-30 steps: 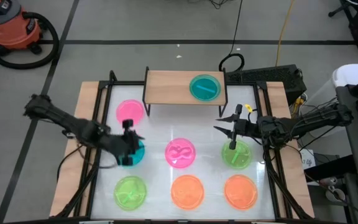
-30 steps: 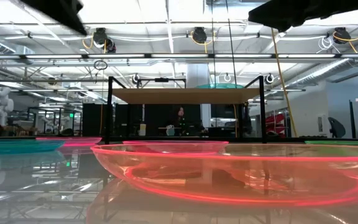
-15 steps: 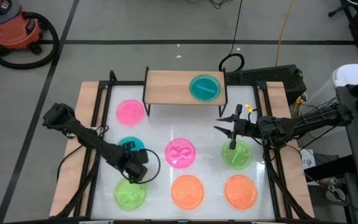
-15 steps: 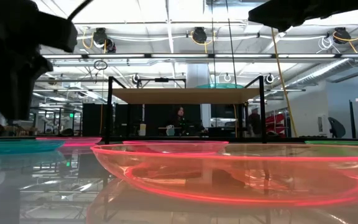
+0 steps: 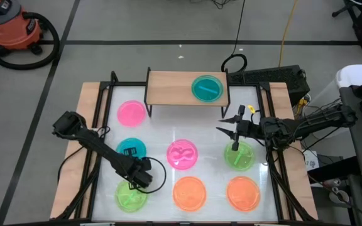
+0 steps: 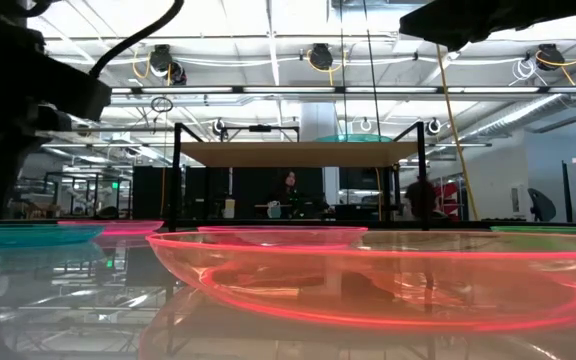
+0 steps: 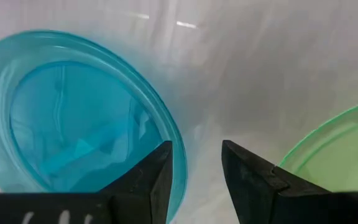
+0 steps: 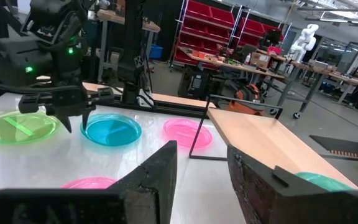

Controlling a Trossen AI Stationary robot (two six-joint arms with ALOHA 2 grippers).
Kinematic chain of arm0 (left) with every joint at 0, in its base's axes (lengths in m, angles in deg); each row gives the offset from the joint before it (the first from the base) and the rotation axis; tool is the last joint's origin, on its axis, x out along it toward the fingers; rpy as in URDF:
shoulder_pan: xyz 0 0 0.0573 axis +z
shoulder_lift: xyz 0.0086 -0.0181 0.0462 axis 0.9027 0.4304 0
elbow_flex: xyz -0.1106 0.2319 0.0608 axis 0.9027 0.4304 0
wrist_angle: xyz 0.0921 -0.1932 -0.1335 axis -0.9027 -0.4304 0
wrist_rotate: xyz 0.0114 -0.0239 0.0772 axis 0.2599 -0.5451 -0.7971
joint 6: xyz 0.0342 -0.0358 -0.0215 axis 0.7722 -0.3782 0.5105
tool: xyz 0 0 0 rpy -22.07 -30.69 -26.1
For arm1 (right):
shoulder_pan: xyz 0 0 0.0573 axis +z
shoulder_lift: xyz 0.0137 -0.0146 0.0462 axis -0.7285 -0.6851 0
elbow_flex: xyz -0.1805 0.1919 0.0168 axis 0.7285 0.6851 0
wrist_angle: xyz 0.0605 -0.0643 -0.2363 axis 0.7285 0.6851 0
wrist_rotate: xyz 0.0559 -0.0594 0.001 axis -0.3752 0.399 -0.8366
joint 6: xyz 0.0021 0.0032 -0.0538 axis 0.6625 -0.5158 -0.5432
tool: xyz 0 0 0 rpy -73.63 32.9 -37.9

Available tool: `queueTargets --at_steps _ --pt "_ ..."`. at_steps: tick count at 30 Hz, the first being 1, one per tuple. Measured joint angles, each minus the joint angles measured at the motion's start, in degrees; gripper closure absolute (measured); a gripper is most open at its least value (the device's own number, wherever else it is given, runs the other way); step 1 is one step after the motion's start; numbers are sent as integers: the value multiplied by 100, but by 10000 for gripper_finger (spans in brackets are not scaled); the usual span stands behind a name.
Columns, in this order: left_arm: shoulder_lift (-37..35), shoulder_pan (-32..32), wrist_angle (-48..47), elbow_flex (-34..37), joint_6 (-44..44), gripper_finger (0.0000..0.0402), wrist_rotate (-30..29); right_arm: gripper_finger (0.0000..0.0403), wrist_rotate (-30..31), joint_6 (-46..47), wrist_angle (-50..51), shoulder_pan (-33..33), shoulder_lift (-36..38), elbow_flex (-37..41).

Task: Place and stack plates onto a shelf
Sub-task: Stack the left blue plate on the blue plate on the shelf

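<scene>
High view: the left tool hangs low near the bench's front-left corner, between a round translucent teal plastic plate and a round translucent green plastic plate at that corner. Left wrist view shows its two dark fingers parted, gripping nothing, over the bare gap between the teal rim and the green rim. The small light-wood shelf on thin black legs stands at the bench's back edge, with a second teal plate lying on its right half. The right tool hovers by the bench's right edge, above another green plate, fingers spread and empty. Two pink plates and two orange plates lie flat elsewhere on the bench.
</scene>
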Motion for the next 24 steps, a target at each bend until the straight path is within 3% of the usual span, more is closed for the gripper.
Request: queueTargets --at_steps 24 --pt "0 4 -16 273 -30 260 -98 280 2 -7 4 -1 -2 0"
